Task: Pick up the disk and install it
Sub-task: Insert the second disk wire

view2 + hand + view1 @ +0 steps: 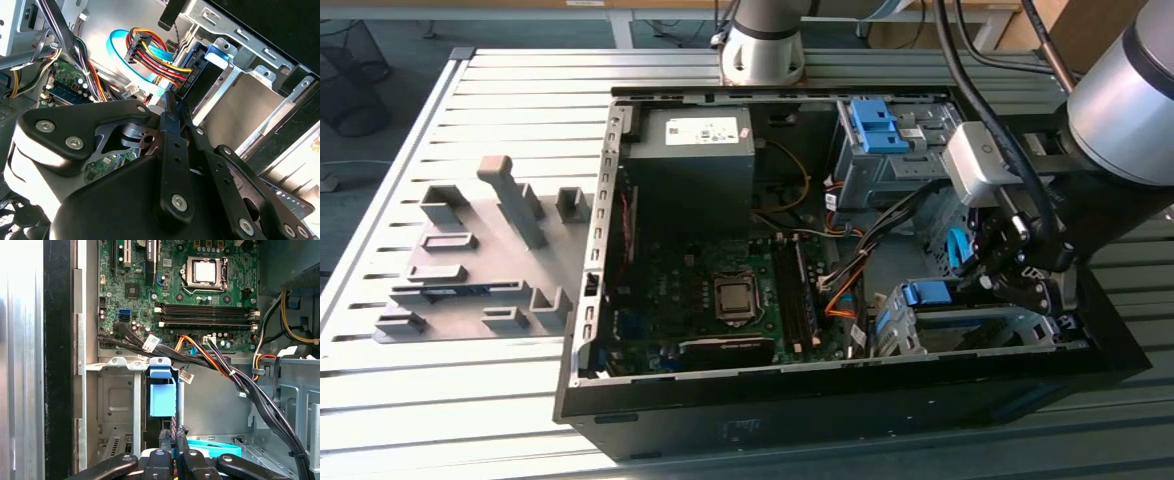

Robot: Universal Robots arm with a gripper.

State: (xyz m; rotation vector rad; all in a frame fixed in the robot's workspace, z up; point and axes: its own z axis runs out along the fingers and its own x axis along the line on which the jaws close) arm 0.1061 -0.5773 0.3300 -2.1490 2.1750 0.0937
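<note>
- End effector (176,440) narrow, fingers nearly together, pinching something thin, just beside disk (162,395) seated in metal cage (117,405).
- Cable bundle (210,357) crosses nearby; motherboard (190,285) beyond.

- A slatted metal table (480,400) of pale grey ribs carries everything.
- An open computer case (827,400) lies on its side on the table.
- A grey fixture plate (480,265) with upright blocks and slots lies flat on the table, just beside the case on the exterior view's left.
- The robot arm's round base (761,50) stands on the table just behind the case.
</note>
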